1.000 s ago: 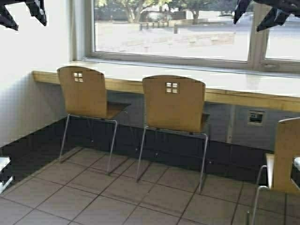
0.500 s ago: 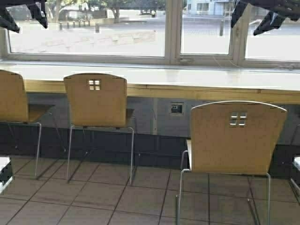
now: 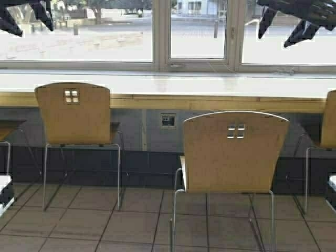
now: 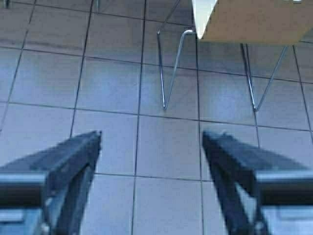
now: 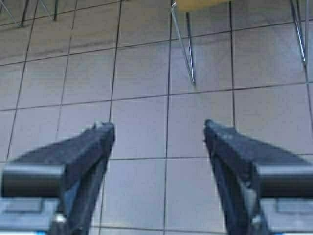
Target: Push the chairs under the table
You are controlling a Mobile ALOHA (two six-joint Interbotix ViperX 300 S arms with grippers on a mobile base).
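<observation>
Base swings right along the table, pulled-out chair now ahead, right of centre

The near chair (image 3: 234, 152), low right of centre, stands clear of the table (image 3: 168, 86); the left chair (image 3: 73, 113) looks tucked. The left gripper (image 4: 151, 147) and right gripper (image 5: 159, 142) hang spread, empty, in the upper corners.

Wide window (image 3: 157, 31) across top of frame, pale frame with vertical mullions. Beyond glass: paved street, low wall, tree trunks at upper left, building at upper centre. Small square wall outlet (image 3: 168, 121) centre of frame, on grey wall. Dark baseboard band (image 3: 147, 165) below it. Brownish square floor tiles (image 3: 136, 226) with dark grout lines fill lower frame.
</observation>
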